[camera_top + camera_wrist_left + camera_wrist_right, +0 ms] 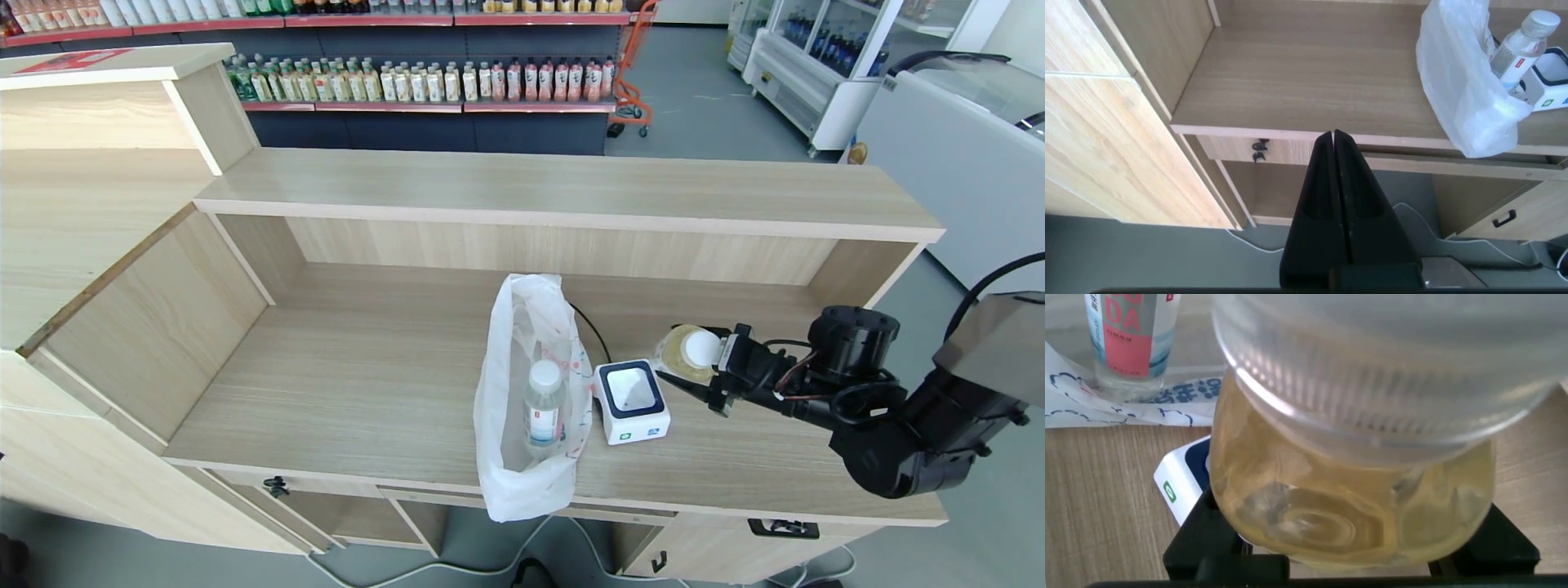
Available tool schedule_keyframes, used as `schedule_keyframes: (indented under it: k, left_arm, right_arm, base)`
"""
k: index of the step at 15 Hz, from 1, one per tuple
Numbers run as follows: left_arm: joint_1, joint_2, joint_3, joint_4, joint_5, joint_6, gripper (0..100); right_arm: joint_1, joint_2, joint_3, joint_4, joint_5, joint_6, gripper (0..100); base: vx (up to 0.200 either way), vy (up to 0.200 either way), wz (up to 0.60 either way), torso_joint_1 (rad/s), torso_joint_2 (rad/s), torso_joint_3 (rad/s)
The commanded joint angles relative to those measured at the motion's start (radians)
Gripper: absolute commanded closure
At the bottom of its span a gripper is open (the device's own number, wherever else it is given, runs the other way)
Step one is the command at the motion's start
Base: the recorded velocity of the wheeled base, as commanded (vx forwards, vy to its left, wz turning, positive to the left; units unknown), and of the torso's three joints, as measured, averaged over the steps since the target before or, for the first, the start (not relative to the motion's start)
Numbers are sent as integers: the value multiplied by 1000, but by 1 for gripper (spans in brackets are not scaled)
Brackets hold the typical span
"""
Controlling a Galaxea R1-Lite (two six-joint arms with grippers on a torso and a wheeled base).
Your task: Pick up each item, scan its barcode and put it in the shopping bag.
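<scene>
Right claw (pixel 684 365) clamped on clear white-capped bottle of yellow liquid (pixel 700 348), 3 o'clock of white square scanner (pixel 630 400); I must face its barcode to the window.

The right arm (pixel 898 433) is matte black, with a drum-shaped joint housing (pixel 853 333), a grey boxy link (pixel 992 347), a thick black cable (pixel 992 282) and thin red wires (pixel 796 371) behind the black right gripper (pixel 686 359). The left gripper (pixel 1333 147) has flat, tapering black fingers (pixel 1319 196).
</scene>
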Motion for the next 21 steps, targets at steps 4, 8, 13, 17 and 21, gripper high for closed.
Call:
schedule_keyframes:
  k: [4, 8, 13, 17, 21]
  left_arm:
    - [0, 0, 0, -1, 0, 0, 100]
    - [0, 0, 0, 1, 0, 0, 100]
    - [0, 0, 0, -1, 0, 2, 100]
    - [0, 0, -1, 1, 0, 3, 100]
    - [0, 0, 0, -1, 0, 5, 100]
  right_arm:
    - [7, 50, -41, -3, 21, -1, 100]
    - [13, 80, -79, -5, 38, 1, 100]
    - [33, 114, -124, -5, 49, 5, 100]
    - [41, 146, -159, -6, 53, 5, 100]
    - [41, 174, -174, -8, 55, 5, 100]
  base:
    - [0, 0, 0, 0, 0, 0]
    - [0, 0, 0, 0, 0, 0]
    - [0, 0, 0, 0, 0, 0]
    - [0, 0, 0, 0, 0, 0]
    - [0, 0, 0, 0, 0, 0]
